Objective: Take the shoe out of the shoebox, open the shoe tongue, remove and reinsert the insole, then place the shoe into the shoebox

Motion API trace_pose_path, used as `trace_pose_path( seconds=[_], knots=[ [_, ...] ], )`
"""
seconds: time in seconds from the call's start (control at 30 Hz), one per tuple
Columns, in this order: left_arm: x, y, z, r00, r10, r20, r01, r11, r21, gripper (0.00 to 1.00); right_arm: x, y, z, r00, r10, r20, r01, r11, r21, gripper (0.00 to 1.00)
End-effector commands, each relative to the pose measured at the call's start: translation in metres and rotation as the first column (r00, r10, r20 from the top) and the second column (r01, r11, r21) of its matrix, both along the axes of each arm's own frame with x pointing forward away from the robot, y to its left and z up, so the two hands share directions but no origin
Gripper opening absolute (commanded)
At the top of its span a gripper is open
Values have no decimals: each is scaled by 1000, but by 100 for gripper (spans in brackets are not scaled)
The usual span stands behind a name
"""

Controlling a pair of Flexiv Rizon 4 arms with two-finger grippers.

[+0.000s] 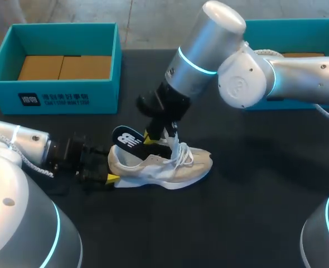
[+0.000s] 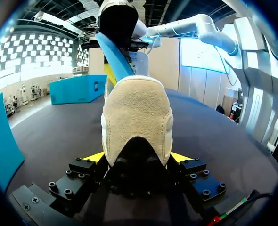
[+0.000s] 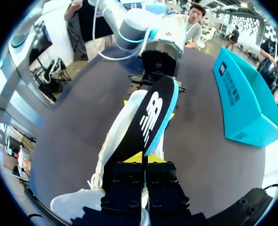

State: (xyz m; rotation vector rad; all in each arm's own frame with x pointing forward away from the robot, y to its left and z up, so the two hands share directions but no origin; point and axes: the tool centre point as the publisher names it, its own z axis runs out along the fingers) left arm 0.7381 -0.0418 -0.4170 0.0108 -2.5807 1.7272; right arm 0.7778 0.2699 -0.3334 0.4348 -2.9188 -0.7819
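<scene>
Bracing the heel: the left gripper lies low on the black table, its 2 fingers pressed against opposite sides of the sneaker's heel, clamping it.
Sneaker: the cream sneaker stands on its sole near the table's middle, outside both boxes, toe toward my right, laces loose.
Right gripper: the right gripper comes down over the shoe's opening, fingers almost together, pinching the insole.
Insole: the black insole, blue underneath, slants up over the heel collar. I cannot tell how much of it sits inside the shoe.
Step in hand: the insole step, I judge. Whether it is coming out or going back in cannot be told.
Next move: if removing, draw the insole up along its own slant until it clears the collar. If reinserting, feed its front end forward under the tongue. Either way the heel clamp must hold.
Edges: the collar rim, tongue and laces are the likely snags.
Open room: bare table lies ahead of the toe and on the near side. The 2 open boxes, the left shoebox and the right shoebox, stand at the far side, well apart from the shoe.
</scene>
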Motion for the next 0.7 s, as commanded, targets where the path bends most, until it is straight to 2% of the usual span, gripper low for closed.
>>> trace_pose_path(
  seconds=[0.03, 0.33, 0.7],
  knots=[
    [1, -1, -3, 1000, 1, 0, -1, 1000, 1, 0, 8, 14, -1, 999, 42, -26, -42, 999, 0, 0],
    [1, -1, -3, 1000, 1, 0, -1, 1000, 1, 0, 9, 33, 6, 991, 136, -14, -136, 990, 34, 0],
    [1, -1, -3, 1000, 1, 0, -1, 1000, 1, 0, 9, 35, 2, 984, 174, -35, -171, 982, 80, 0]
  ],
)
